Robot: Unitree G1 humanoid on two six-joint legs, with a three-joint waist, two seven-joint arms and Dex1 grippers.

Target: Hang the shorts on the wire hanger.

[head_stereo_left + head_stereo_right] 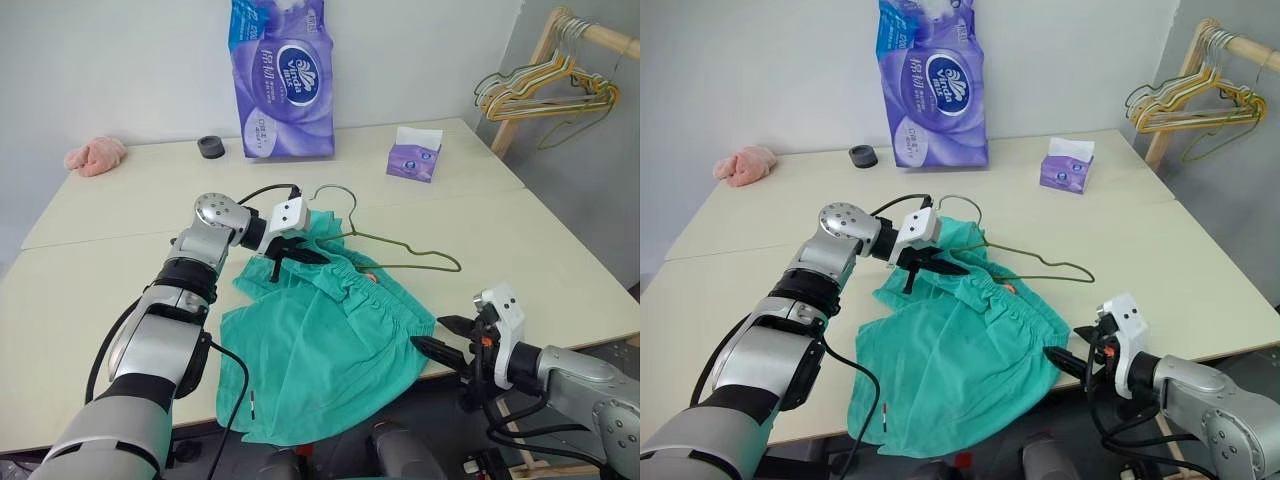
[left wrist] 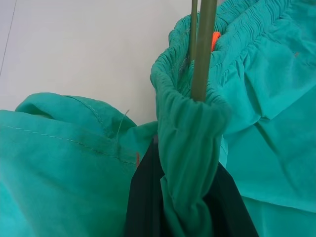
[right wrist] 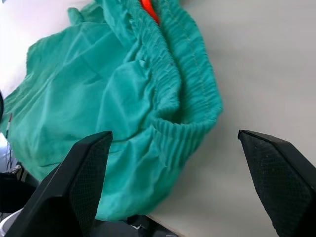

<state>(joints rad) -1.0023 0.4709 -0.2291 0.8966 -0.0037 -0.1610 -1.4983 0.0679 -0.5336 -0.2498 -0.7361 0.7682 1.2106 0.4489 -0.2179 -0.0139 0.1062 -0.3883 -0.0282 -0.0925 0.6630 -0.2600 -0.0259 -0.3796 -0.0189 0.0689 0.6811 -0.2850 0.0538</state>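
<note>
I have the shorts (image 1: 330, 350) spread on the pale tabletop (image 1: 120, 290) near its front edge — thin teal-green fabric, softly creased, one leg draping over the edge. The waistband is a ruched elastic band, ribbed with fine gathers, and a small orange tag shows in its folds. My left gripper (image 1: 292, 254) is clamped on a bunched stretch of that waistband; in its wrist view the black fingers (image 2: 143, 197) pinch the gathered cloth with the wire running up through the fold. The wire hanger (image 1: 400, 248) is a thin olive-green triangle with a curved hook, lying partly on the shorts, one corner tucked into the waistband. My right gripper (image 1: 443, 337) hangs at the table's front edge just beside the shorts' waistband, its textured black fingers spread wide, holding nothing.

Further back stands a glossy purple tissue pack (image 1: 282, 80) with an oval logo reading "Vinda" — the smaller print I can't read.
</note>
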